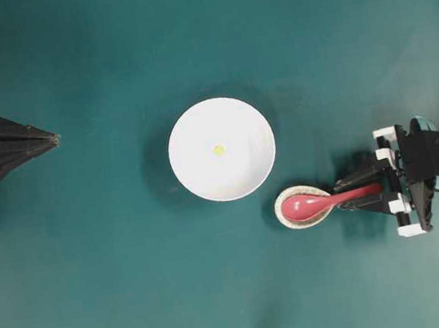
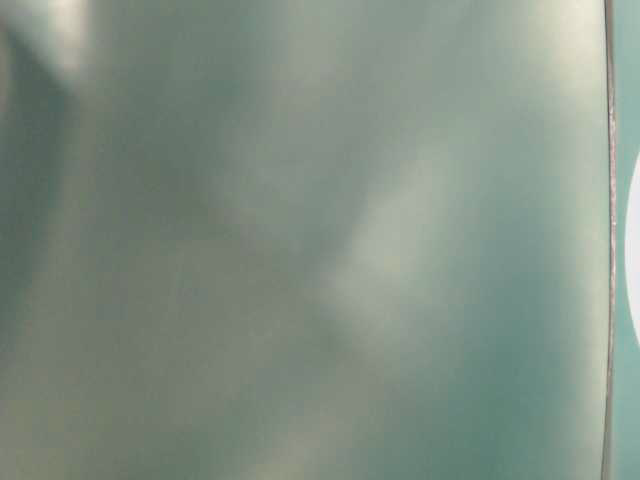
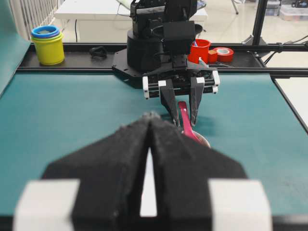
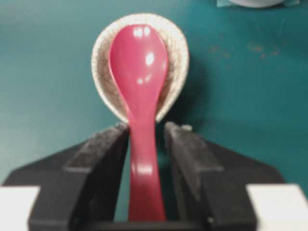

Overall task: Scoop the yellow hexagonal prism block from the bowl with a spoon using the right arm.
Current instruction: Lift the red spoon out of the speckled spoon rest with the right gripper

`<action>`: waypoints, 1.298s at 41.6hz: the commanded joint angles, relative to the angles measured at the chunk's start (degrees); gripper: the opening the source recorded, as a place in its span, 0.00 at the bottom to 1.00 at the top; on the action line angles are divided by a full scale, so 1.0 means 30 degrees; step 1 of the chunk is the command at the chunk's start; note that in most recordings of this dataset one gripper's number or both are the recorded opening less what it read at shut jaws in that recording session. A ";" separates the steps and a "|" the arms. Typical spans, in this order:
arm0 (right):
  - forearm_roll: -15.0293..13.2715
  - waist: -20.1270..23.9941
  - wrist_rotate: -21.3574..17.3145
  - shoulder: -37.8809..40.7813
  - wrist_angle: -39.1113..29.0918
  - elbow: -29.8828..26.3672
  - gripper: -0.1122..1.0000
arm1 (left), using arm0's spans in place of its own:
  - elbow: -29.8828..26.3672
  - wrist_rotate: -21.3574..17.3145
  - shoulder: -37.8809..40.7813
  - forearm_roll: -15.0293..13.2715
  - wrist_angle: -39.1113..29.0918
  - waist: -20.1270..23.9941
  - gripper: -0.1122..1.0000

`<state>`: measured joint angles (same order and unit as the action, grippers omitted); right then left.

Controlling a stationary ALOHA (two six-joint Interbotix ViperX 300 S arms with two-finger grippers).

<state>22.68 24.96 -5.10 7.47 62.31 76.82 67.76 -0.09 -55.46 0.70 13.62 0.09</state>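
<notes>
Straddling the spoon handle: right hand, fingers spread wide either side, gaps showing, nothing gripped.
Spoon scoop rests in speckled cream dish, lower right of centre overhead, just beside white bowl. Yellow block lies mid-bowl. Left hand at left edge, fingers pressed together, empty, above teal surface.

The table-level view is a blurred grey-green wash; only a white sliver at its right edge shows, too little to identify. In the left wrist view, the left tool hides the bowl and most of the speckled dish. The right wrist view crops the bowl at the top edge.
</notes>
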 commanded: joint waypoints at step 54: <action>0.0059 0.0088 -0.0029 -0.0176 0.0088 -0.0352 0.39 | -0.0410 -0.0029 0.0205 0.0059 -0.0088 0.0029 0.10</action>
<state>22.68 24.96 -5.10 7.56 62.05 76.20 67.76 -0.09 -55.37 0.70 13.10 0.09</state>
